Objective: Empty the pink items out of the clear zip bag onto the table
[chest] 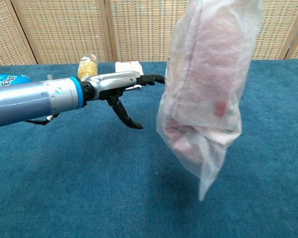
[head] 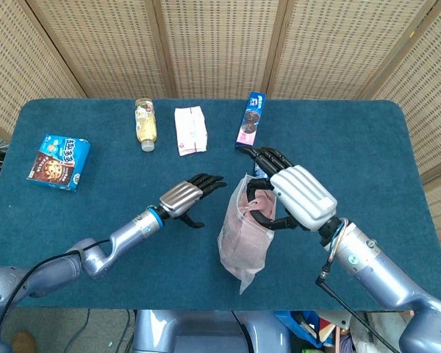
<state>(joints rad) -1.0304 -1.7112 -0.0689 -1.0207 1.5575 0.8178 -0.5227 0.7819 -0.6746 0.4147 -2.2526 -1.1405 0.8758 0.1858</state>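
My right hand (head: 290, 197) holds the clear zip bag (head: 243, 237) by its top, lifted off the blue table (head: 95, 220). The bag (chest: 204, 94) hangs down, with pink items showing through its cloudy plastic, filling most of the bag. My left hand (head: 189, 197) is open, fingers stretched toward the bag, its fingertips (chest: 156, 79) just short of the bag's left side. In the chest view the right hand is out of frame above the bag.
Along the far side of the table lie a bottle (head: 146, 123), a white-and-pink packet (head: 190, 130) and a blue biscuit box (head: 251, 120). A blue snack box (head: 58, 162) lies at the left. A can is hidden behind my right hand.
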